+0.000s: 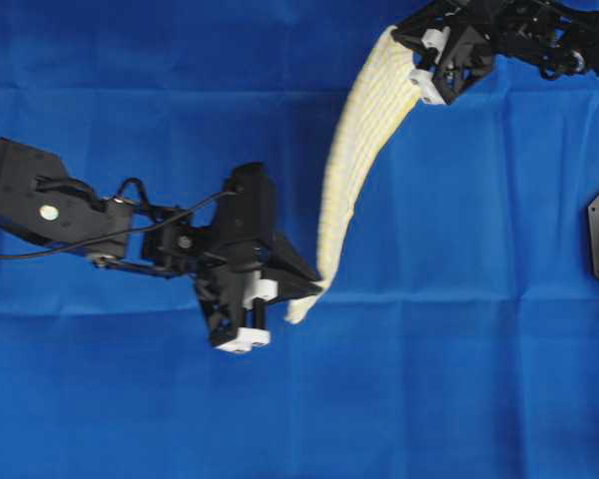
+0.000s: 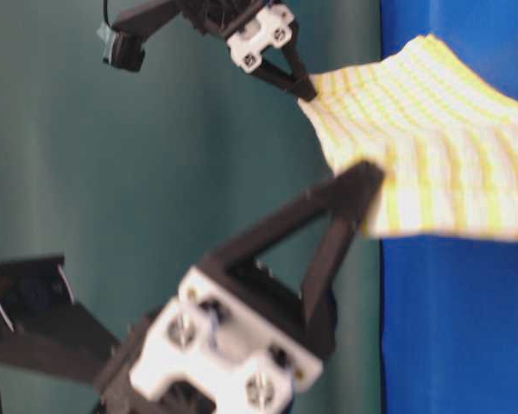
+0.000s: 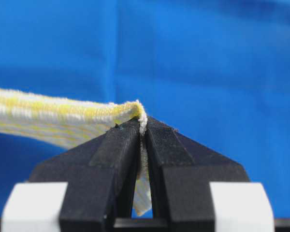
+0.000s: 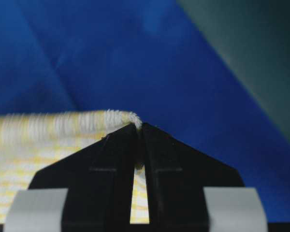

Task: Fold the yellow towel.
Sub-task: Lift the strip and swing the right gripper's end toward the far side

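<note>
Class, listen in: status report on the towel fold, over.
Left gripper shut on a corner of the yellow towel; right gripper shut on another corner. Towel lifted, hanging between them over the blue cloth. Nothing in the way.

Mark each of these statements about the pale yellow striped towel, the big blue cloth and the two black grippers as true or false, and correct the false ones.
1. The left gripper is shut on a corner of the pale yellow striped towel. True.
2. The right gripper hangs open with nothing in it. False: its jaws are pinched on another corner of the towel.
3. The towel lies flat on the big blue cloth. False: it hangs stretched between the two grippers, lifted off the cloth.
4. In the overhead view the right gripper holds its corner nearer the top edge than the left gripper does. True.
5. The towel is already folded in half. False: it is held up as one spread sheet.
</note>
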### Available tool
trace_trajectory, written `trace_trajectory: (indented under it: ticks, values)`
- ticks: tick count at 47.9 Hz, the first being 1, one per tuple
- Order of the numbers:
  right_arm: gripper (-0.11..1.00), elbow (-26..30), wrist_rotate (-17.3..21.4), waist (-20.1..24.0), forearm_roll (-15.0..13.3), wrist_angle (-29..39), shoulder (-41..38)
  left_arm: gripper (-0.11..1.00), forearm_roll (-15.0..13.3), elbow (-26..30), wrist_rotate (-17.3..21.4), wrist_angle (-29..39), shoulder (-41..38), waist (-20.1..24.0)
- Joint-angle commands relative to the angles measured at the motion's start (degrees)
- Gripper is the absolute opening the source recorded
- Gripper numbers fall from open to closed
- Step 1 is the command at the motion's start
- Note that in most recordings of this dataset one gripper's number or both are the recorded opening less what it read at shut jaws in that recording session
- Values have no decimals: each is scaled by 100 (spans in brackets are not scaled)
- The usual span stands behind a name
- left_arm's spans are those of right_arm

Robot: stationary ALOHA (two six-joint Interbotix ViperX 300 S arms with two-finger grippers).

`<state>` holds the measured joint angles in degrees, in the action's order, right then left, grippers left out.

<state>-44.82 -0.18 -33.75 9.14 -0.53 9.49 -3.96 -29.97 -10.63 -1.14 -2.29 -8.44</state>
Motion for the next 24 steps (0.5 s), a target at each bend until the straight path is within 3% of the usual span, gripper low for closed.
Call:
trace_trajectory:
  ticks: [1,24]
  values:
    - [4,281,-9,-97,-35,-62,-44,2,-9,396,9,-26,-105,-44]
    - [4,562,-9,-202,-114,-79,-264,2,-9,1529,26,-26,-905,-114]
